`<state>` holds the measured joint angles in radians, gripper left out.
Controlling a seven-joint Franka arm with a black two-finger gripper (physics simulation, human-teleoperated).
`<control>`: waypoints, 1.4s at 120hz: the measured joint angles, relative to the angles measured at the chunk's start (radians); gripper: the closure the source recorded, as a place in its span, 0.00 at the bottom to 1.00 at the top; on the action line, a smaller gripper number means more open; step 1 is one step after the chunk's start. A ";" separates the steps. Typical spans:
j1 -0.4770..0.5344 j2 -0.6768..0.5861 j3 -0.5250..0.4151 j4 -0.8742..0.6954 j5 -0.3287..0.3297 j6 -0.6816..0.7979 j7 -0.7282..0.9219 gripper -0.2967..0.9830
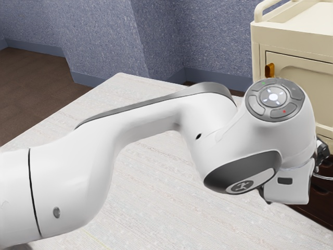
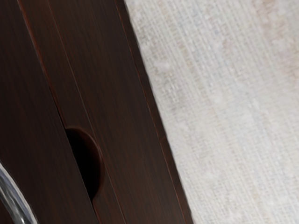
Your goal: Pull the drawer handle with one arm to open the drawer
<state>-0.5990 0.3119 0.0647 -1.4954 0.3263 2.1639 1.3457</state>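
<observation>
- Wall, speckled blue-grey (image 1: 99, 36), stands across the back of the exterior view, above brown flooring (image 1: 26, 83).
- Pale surface (image 1: 156, 177), streaked and lightly textured, lies under the arm; in the wrist view a pale, woven-looking area runs beside the dark wood.
- White arm (image 1: 151, 120) with grey trim reaches from the exterior view's left to its right, bending downward at a round, buttoned cap (image 1: 274, 99).
- Cream cabinet (image 1: 302, 67) at the exterior view's upper right, with a raised rim on top and a small amber catch (image 1: 269, 70) on its front.
- Dark wood front (image 2: 107, 93), where the drawer belongs, sits at the exterior view's lower right, below the cream cabinet and partly behind the arm. Close up it is deep reddish brown, almost black, with fine straight grain and thin, redder edges along its seams.
- Gripper (image 1: 323, 147), black and mostly hidden at the arm's end, is near the dark wood. How far open it is, or whether it has hold of anything, I cannot tell.
- Half-round recess (image 2: 88, 161), cut beside a seam, very dark inside.
- Handle (image 2: 16, 200), probably: a smooth, shiny, silvery curve in front of the wood, partly cut off by the wrist view's edge.
</observation>
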 joint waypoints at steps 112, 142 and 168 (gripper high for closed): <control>-0.033 -0.200 0.004 -0.271 0.000 0.024 -0.004 0.24; -0.061 -0.284 0.005 -0.365 -0.001 0.024 -0.005 0.24; -0.078 -0.345 0.007 -0.435 -0.002 0.024 -0.005 0.23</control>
<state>-0.6771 -0.0328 0.0720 -1.9301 0.3240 2.1878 1.3405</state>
